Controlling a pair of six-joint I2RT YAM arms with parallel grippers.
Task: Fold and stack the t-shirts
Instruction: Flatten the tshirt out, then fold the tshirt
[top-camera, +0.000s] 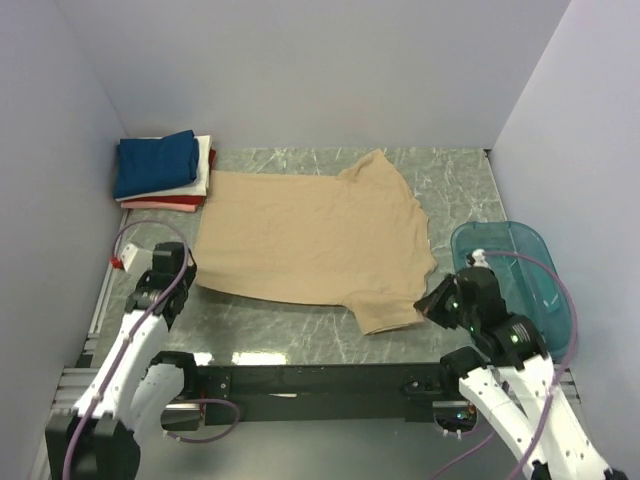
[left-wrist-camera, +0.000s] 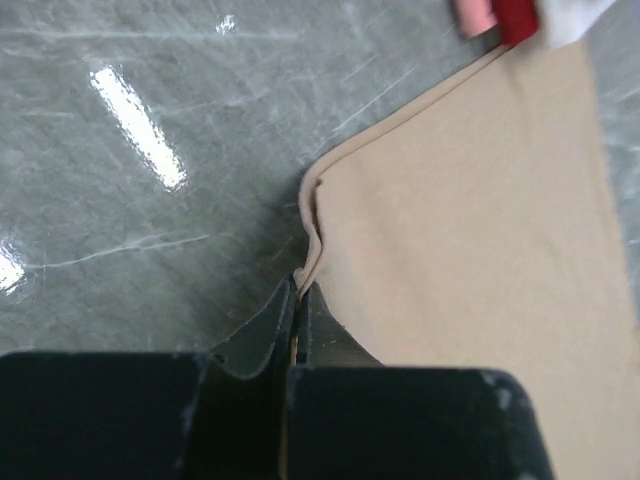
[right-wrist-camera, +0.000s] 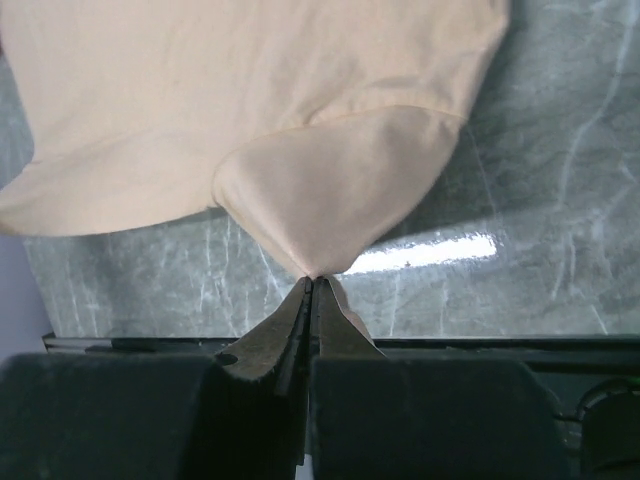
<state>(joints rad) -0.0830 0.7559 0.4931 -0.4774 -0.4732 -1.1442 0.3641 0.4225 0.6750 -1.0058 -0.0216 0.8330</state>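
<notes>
— Where is the tan shirt (top-camera: 310, 240) lying right now?
— It is lying spread flat across the middle of the surface (top-camera: 300, 335), with its collar end toward the right and its hem running down the left side.
— And what are the arms doing?
— The left end effector (left-wrist-camera: 300, 292) is pinching the hem edge close to the near-left corner, its jaws closed tight with the cloth between them. The right end effector (right-wrist-camera: 312, 284) is clamping just as tight on the tip of the near sleeve, drawing it into a point.
— What is crowding the edges?
— The folded shirts (top-camera: 165, 172) are sitting stacked in the back-left corner, navy on top with white, pink and red showing beneath. They are just beside the tan shirt's far-left corner. A teal tub (top-camera: 515, 248) is sitting at the right edge, near the right arm.
— Is any free room showing?
— A bare strip is showing between the shirt's near edge and the front of the surface. More bare stone is showing at the back right, beyond the far sleeve. Walls (top-camera: 60, 120) are closing in the left, back and right sides.
</notes>
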